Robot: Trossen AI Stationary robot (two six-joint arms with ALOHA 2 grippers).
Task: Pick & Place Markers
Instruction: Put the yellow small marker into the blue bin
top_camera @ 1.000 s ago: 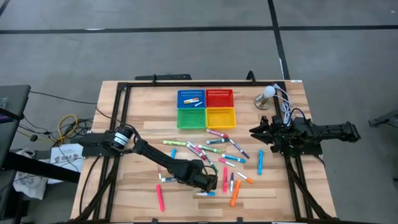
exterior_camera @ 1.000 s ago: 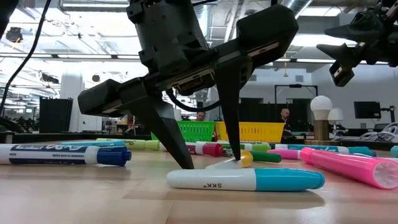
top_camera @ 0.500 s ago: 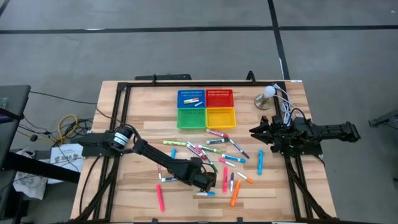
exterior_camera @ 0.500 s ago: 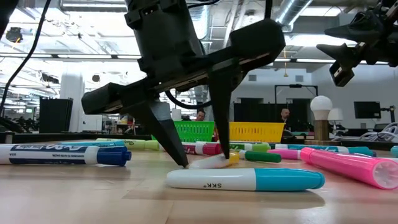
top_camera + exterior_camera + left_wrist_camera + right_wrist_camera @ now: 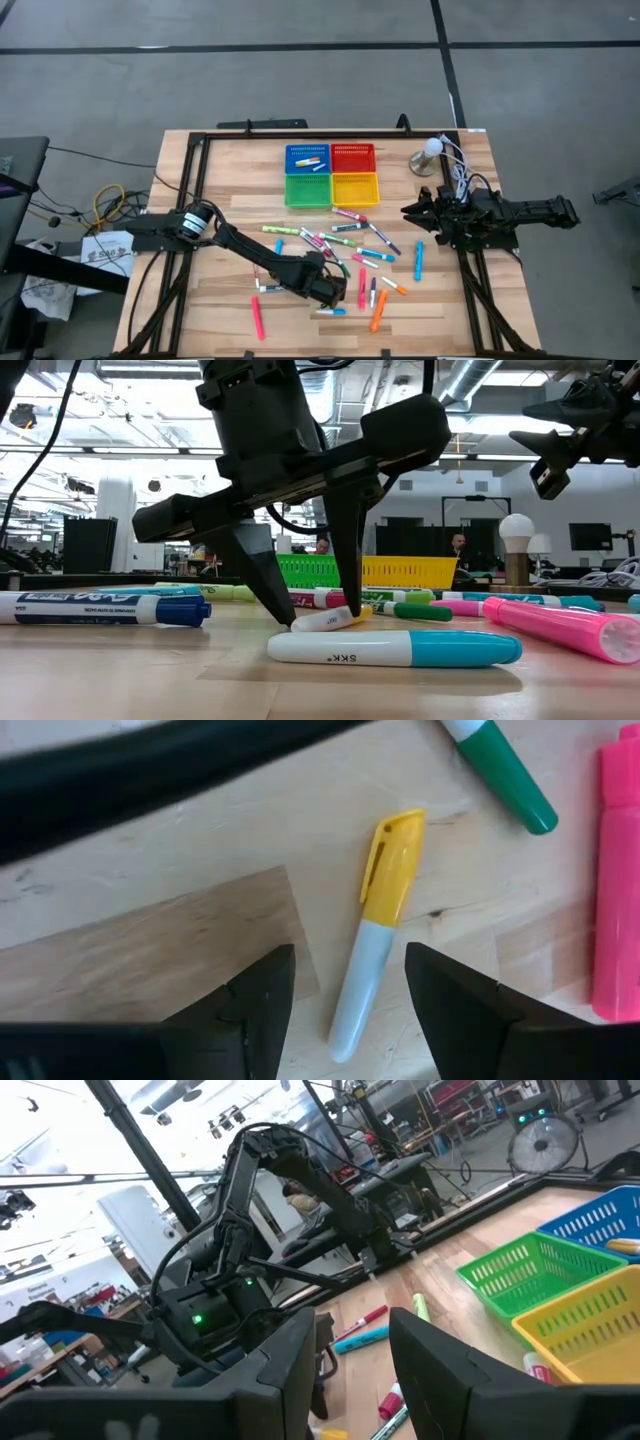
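Observation:
Many markers [image 5: 350,250] lie scattered on the wooden table's near half. My left gripper [image 5: 333,291] is low over a white-barrelled marker with a yellow cap [image 5: 385,890]. It is open, with a finger on either side of the marker's white end [image 5: 320,621] and its tips at the table top. The marker lies flat on the wood. A white and cyan marker [image 5: 400,649] lies just nearer. My right gripper [image 5: 415,212] is open and hangs in the air over the table's right side, away from the markers. My left gripper comes from above, pointing down, with its fingers across the yellow-capped marker's white barrel [image 5: 352,1005]. The wrist view shows wood on both sides of the barrel. In the low view one fingertip [image 5: 287,622] stands right at the barrel's end; whether it touches, I cannot tell.
Four mesh baskets stand in a square at the table's far middle: blue [image 5: 307,158], red [image 5: 353,157], green [image 5: 308,189], yellow [image 5: 355,188]. A small lamp [image 5: 430,155] stands at the far right. A green marker [image 5: 505,775] and a pink one [image 5: 615,880] lie close to my left gripper.
My left gripper has shifted a little toward the table's left edge, and its fingers are as far apart as before. The yellow-capped marker between them has slid the same way and turned slightly on the wood.

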